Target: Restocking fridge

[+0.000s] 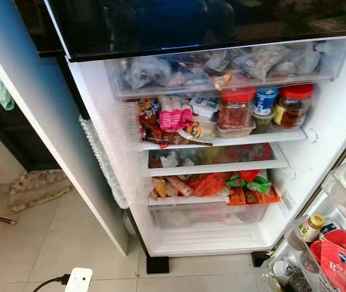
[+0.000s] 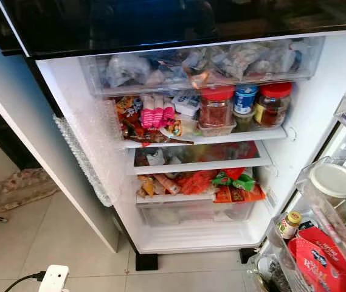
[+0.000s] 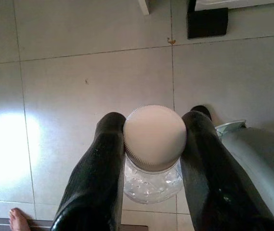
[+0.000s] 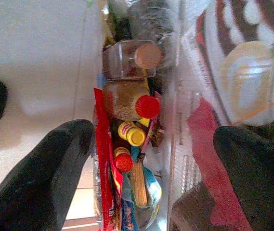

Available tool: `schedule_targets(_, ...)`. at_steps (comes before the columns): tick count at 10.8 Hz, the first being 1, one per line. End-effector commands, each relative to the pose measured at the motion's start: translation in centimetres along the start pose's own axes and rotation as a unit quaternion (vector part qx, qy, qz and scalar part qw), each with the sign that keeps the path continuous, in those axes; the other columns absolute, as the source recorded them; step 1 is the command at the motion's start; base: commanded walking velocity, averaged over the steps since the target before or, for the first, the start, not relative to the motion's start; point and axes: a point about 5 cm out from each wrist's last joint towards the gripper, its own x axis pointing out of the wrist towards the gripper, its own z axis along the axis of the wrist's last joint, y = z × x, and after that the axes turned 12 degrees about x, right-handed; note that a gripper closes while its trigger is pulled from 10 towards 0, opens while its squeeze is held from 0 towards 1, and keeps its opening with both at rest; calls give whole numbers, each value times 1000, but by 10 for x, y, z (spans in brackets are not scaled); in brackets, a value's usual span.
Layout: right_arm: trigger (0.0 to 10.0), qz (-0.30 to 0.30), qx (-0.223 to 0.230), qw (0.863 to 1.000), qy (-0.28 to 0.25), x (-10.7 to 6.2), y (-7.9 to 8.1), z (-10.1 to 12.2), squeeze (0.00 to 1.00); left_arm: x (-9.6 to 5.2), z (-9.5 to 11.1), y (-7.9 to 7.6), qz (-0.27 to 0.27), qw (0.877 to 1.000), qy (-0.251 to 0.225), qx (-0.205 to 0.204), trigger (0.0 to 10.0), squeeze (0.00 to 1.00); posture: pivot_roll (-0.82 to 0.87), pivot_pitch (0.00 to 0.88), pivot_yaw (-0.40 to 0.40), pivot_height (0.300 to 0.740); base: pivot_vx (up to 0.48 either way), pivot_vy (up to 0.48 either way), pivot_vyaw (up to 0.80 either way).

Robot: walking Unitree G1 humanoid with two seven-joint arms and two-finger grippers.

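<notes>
Two head views give me the open fridge (image 1: 318, 131), its shelves crowded with red-lidded jars (image 1: 236, 107) and packets, and the door rack (image 2: 318, 243) on the right. My left wrist view adds what they lack: the left end effector (image 3: 152, 139) is closed on a clear jar (image 3: 153, 144) with a pale lid, held over the tiled floor (image 3: 79, 72). The right end effector (image 4: 158, 159) stands wide open (nothing between its fingers) above the door rack's bottles (image 4: 132, 134).

Clear glass jar (image 3: 152, 180) with matt ridged plastic lid (image 3: 154, 135); glossy black fridge top (image 1: 209, 21); smooth matt floor tiles (image 3: 93, 82).
</notes>
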Motion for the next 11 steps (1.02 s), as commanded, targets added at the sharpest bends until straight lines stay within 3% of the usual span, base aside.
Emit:
schedule_targets(1,10000,-24,14,1000,-13,1,-10,7,0,-1,-2,4,3,1000,6,2,10000,0,-82,0,52,740,0,0,0)
schedule_targets(5,10000,-42,13,999,-18,2,-22,12,0,-1,-3,5,3,1000,7,5,10000,0,-83,0,51,740,0,0,0)
schedule_targets(6,10000,-24,23,999,-19,3,-14,14,0,-1,-3,4,2,1000,7,5,10000,0,-81,0,49,740,0,0,0)
schedule_targets(7,10000,43,93,994,-26,2,8,18,0,-1,-3,4,1,1000,6,4,10000,0,-82,0,48,740,0,0,0)
schedule_targets(8,10000,92,133,987,-25,0,25,21,0,-1,-2,4,1,1000,6,4,10000,0,-81,0,47,740,0,0,0)
schedule_targets(10,10000,145,162,976,-7,-5,56,20,0,-1,-2,3,0,1000,5,4,10000,0,-85,0,46,740,0,0,0)
schedule_targets(11,10000,152,157,976,-8,-6,60,20,0,-1,-2,3,0,1000,4,4,10000,0,-85,0,47,740,0,0,0)
